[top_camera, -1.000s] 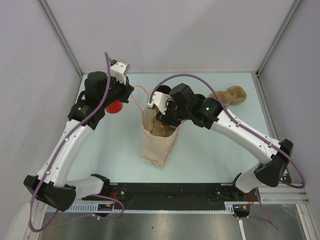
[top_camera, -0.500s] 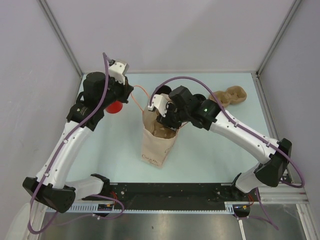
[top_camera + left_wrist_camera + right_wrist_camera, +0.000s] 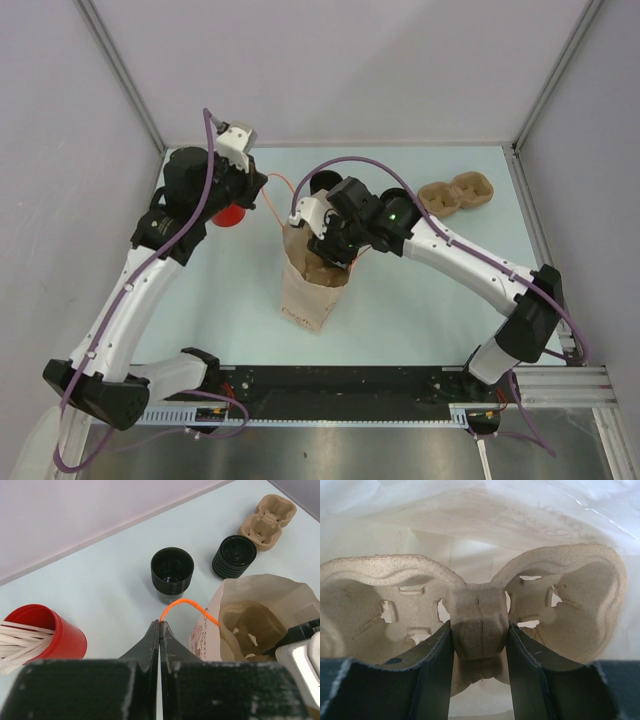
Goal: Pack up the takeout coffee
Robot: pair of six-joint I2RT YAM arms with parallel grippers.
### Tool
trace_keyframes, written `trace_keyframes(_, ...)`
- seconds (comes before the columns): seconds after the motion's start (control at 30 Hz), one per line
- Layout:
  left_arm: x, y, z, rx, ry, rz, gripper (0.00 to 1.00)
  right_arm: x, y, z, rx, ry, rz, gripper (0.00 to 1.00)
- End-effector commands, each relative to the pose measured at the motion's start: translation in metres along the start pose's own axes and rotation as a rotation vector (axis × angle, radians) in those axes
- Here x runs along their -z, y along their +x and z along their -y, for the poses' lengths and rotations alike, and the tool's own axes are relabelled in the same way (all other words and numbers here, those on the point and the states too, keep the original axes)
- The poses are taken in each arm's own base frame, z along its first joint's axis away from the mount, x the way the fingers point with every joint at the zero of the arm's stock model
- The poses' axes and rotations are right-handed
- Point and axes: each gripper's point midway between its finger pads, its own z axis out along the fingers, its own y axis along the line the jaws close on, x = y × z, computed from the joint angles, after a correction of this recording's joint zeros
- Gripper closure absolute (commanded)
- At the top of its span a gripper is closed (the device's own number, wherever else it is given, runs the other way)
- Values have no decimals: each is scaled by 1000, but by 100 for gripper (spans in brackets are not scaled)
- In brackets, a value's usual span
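takeout coffee (image 3: pixel 172 574) sits upright on the bench (image 3: pixel 100 580) just behind the paper bag (image 3: pixel 260 587), with the red cup (image 3: pixel 45 635) of white sticks (image 3: pixel 20 637) on one side and a squatter black round piece (image 3: pixel 234 556) on the other. left tool (image 3: pixel 159 629) is pinched fully closed on the bag's orange handle (image 3: pixel 182 602). right tool (image 3: pixel 480 630) is down inside the bag, jaws partway open and clamped on the middle of a pulp cup carrier (image 3: pixel 560 605).

A paper bag (image 3: pixel 305 295) is stood mid-table, with a cup carrier (image 3: pixel 480 625) set inside it; its handle (image 3: pixel 182 604) is stretched out to the far left. Behind the bag the takeout coffee (image 3: pixel 172 572) is placed, with a ribbed round piece (image 3: pixel 234 556) just to its right. A second carrier (image 3: pixel 458 192) is found far right, a cup of sticks (image 3: pixel 37 632) far left.
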Motion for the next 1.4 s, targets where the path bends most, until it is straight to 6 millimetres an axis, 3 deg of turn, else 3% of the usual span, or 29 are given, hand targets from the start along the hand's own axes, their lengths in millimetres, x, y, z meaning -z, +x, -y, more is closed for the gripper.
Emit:
trace_keyframes(0.0,7,-19,-3,-13,-26,82,100,-3,10,-11,-27,-62,-34,100)
trace_keyframes(0.53,7,-19,-7,-9,-47,88,100,-19,32,-21,-59,-134,-133,100)
trace_keyframes(0.83,7,-19,-5,-7,-38,88,100,-20,20,-15,-49,-114,-97,100)
trace_keyframes(1.17,5,-17,-4,-6,-33,82,100,-10,0,-4,-21,-70,-46,82)
trace_keyframes(1.37,5,-17,-4,-8,-33,82,100,-2,-11,-1,2,-57,-16,64)
